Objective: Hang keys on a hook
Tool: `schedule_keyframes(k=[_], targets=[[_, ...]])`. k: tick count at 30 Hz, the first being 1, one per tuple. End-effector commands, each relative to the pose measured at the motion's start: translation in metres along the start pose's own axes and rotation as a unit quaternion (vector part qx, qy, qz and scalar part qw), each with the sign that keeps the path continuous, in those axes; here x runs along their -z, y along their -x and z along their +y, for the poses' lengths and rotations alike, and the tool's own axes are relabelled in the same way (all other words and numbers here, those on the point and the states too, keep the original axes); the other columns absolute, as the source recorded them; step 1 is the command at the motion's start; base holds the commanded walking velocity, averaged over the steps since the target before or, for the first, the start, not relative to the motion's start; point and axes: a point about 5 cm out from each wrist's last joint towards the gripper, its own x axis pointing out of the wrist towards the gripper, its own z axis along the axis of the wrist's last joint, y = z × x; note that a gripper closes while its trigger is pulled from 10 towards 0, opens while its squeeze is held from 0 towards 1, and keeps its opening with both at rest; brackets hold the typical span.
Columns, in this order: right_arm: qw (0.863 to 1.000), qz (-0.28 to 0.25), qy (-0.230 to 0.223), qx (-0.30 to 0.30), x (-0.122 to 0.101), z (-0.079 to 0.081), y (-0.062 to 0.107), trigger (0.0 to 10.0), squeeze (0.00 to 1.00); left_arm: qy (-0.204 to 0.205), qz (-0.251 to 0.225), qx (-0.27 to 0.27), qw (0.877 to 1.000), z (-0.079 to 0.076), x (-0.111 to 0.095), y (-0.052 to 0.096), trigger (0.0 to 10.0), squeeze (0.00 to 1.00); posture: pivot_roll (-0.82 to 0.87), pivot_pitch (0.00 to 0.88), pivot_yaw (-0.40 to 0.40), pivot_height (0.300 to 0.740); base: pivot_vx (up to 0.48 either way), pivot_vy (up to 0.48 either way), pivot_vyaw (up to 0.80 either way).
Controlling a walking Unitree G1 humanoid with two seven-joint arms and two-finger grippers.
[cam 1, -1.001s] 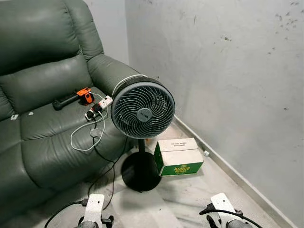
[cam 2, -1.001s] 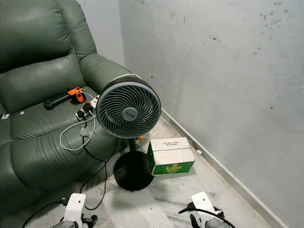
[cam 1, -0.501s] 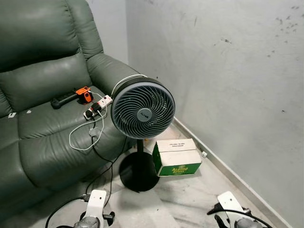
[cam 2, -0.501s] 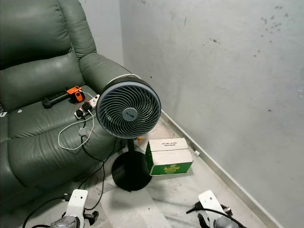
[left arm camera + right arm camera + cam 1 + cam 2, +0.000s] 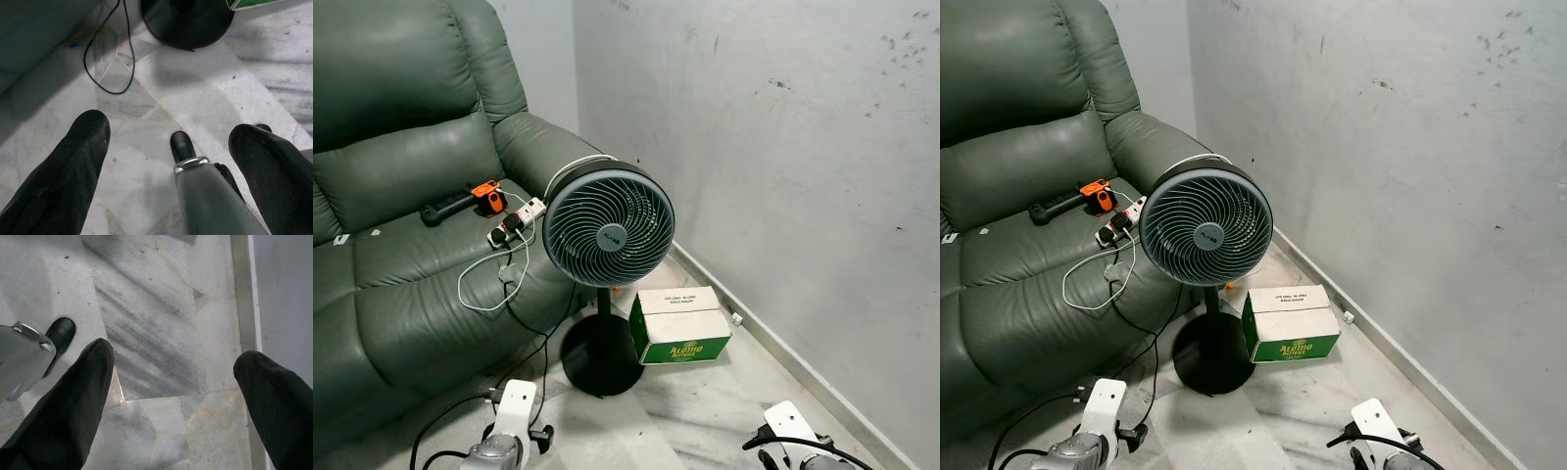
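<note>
Both arms hang low in front of me. My left gripper [image 5: 171, 129] is open over the marble floor, with nothing between its black fingers [image 5: 83, 147]. My right gripper [image 5: 173, 357] is open too and holds nothing, pointing down at grey-veined floor tiles beside the wall's skirting. The left wrist [image 5: 514, 406] and right wrist [image 5: 790, 423] show at the lower edge of the eye views. A small orange and black item [image 5: 488, 196] lies on the green sofa's seat; I cannot tell what it is.
A black standing fan [image 5: 607, 230] on a round base [image 5: 600, 354] stands ahead, with a green and white box [image 5: 680, 325] beside it. A green leather sofa [image 5: 401, 147] with a power strip [image 5: 517, 221] and cables is on the left. A grey wall [image 5: 783, 147] runs along the right.
The view wobbles slightly and both wrists swing a little at the lower edge. Nothing in the room has moved.
</note>
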Motion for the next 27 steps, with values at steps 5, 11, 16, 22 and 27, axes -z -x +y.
schedule_keyframes(k=[5, 11, 16, 22, 27], targets=[[1.000, 0.006, 0.002, -0.005, 0.0034, 0.0022, 0.0003, 10.0, 0.00, -0.012, 0.008, -0.004, 1.000, 0.0021, 0.0022, 0.0003, 10.0, 0.00, -0.03, 0.000, -0.019, 0.740, 0.000, 0.000, 0.00], [1.000, 0.007, 0.002, -0.007, 0.0032, 0.0031, 0.0001, 10.0, 0.00, -0.017, 0.009, -0.003, 1.000, 0.0030, 0.0018, 0.0003, 10.0, 0.00, -0.03, 0.000, -0.019, 0.740, 0.000, 0.000, 0.00], [1.000, 0.007, 0.003, -0.008, 0.0028, 0.0032, 0.0000, 10.0, 0.00, -0.022, 0.010, -0.002, 1.000, 0.0030, 0.0013, 0.0003, 10.0, 0.00, -0.03, 0.000, -0.019, 0.740, 0.000, 0.000, 0.00], [1.000, 0.006, 0.006, -0.009, 0.0021, 0.0033, -0.0001, 10.0, 0.00, -0.026, 0.010, -0.001, 1.000, 0.0030, 0.0008, 0.0002, 10.0, 0.00, -0.03, 0.000, -0.017, 0.740, 0.000, 0.000, 0.00], [1.000, 0.006, 0.006, -0.010, 0.0016, 0.0038, -0.0002, 10.0, 0.00, -0.029, 0.011, -0.001, 1.000, 0.0033, 0.0008, 0.0002, 10.0, 0.00, -0.03, 0.000, -0.016, 0.740, 0.000, 0.000, 0.00]])
